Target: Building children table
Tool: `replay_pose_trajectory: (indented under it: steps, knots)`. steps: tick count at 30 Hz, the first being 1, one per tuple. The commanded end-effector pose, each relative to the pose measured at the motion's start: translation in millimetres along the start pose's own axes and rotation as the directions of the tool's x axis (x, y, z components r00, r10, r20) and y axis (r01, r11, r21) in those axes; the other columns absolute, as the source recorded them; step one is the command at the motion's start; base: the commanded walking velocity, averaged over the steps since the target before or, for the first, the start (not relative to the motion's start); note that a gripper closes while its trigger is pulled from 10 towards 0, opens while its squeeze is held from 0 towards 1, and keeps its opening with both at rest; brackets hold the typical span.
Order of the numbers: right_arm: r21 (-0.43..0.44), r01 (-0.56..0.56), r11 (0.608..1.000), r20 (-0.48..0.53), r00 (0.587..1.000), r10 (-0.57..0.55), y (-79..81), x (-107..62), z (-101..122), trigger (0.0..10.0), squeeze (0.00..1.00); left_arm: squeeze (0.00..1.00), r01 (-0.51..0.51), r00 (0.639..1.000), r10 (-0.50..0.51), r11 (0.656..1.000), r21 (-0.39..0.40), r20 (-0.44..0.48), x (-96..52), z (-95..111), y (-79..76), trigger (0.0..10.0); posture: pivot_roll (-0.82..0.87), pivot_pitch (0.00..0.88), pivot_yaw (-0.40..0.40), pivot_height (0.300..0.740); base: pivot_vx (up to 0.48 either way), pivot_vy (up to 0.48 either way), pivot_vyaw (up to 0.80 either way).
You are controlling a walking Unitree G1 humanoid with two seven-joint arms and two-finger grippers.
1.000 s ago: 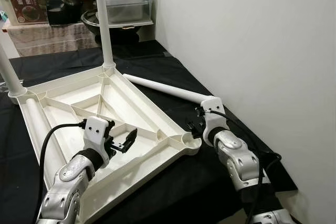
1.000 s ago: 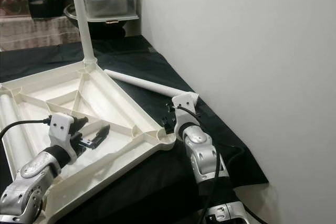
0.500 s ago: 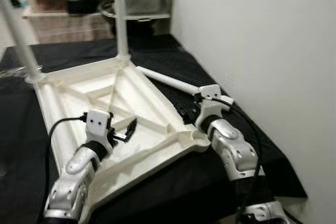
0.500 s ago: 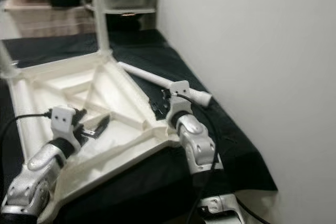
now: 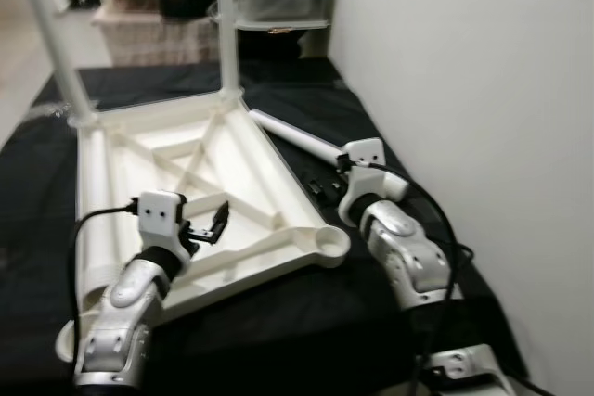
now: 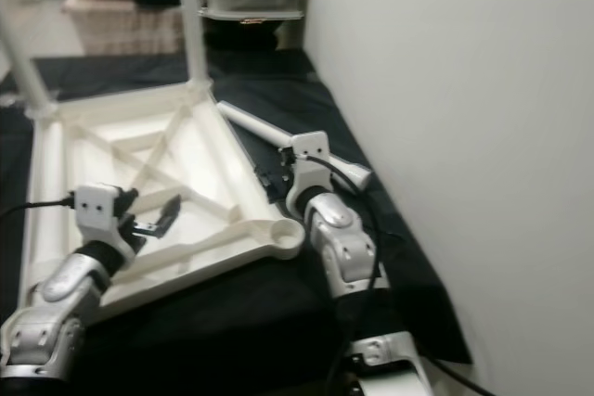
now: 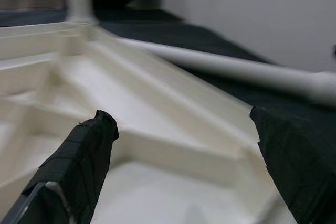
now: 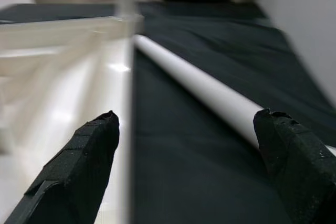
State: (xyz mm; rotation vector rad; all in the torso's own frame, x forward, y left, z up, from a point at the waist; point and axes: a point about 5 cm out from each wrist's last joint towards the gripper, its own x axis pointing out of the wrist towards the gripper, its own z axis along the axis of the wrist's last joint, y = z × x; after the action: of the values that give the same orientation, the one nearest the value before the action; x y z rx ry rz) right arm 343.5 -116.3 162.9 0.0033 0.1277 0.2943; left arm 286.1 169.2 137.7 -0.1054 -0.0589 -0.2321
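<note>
Whole view shifted since a second ago: head camera moved, tabletop (image 5: 186,183) and loose leg (image 5: 297,139) unmoved on black cloth (image 5: 306,303). Tabletop upside down, two legs (image 5: 225,25) upright at far corners, near-right socket (image 5: 327,244) empty.

Right gripper (image 5: 323,190) now closer to loose leg, fingers spread, nothing held. Left gripper (image 5: 212,226) over ribbed underside, spread, empty. Fetching leg likely next.

Right wrist view: leg (image 8: 205,90) running beyond fingers (image 8: 79,166), untouched.

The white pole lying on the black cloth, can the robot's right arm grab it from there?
Probably yes. The right gripper is open beside the loose leg, with only black cloth between them.
</note>
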Motion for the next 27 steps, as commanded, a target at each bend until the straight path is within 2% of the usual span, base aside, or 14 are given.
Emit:
replay_pose_trajectory:
  steps: [1, 6, 9, 12, 20, 27]
  knots:
    - [0.007, -0.003, 1.0, 0.006, 1.0, 0.003, 0.2, 0.0, -0.7, 10.0, 0.0, 0.0, -0.023, 1.0, 0.023, 1.0, -0.009, 0.014, -0.3, 1.4, 4.6, 10.0, 0.0, 0.0, -0.073, 0.74, 0.0, 0.0, 0.0]
    - [-0.007, -0.023, 1.0, 0.021, 0.999, 0.024, 1.5, -0.2, 2.0, 10.0, 0.0, 0.0, -0.024, 0.999, 0.025, 1.0, -0.019, 0.03, 0.4, 3.6, 4.4, 10.0, 0.0, 0.0, -0.075, 0.74, 0.279, 0.0, 0.0]
    - [-0.039, -0.074, 0.996, 0.065, 0.995, 0.077, 5.6, 0.1, 10.9, 10.0, 0.0, 0.0, -0.014, 0.999, 0.015, 1.0, -0.025, 0.042, 1.3, 4.9, 1.6, 10.0, -0.01, 0.0, -0.074, 0.74, 0.4, 0.0, 0.27]
    - [0.0, -0.104, 0.995, 0.096, 0.99, 0.103, 7.5, 1.3, 18.7, 10.0, 0.0, 0.0, -0.008, 0.999, 0.01, 0.999, -0.031, 0.044, 1.7, 5.0, -0.3, 10.0, -0.01, 0.0, -0.077, 0.74, 0.383, 0.0, 0.8]
    - [-0.007, -0.113, 0.994, 0.078, 0.991, 0.113, 5.6, 5.3, 20.8, 10.0, 0.0, 0.0, 0.001, 0.999, 0.001, 0.999, -0.038, 0.052, 0.7, 5.3, -2.4, 10.0, 0.0, 0.0, -0.085, 0.74, 0.345, 0.0, 0.1]
    - [-0.052, -0.128, 0.99, 0.084, 0.988, 0.132, -1.0, 11.1, 30.7, 10.0, 0.0, 0.0, 0.009, 0.998, -0.006, 0.998, -0.059, 0.067, -0.9, 6.3, -4.8, 10.0, 0.0, 0.0, -0.091, 0.74, 0.0, 0.0, 0.0]
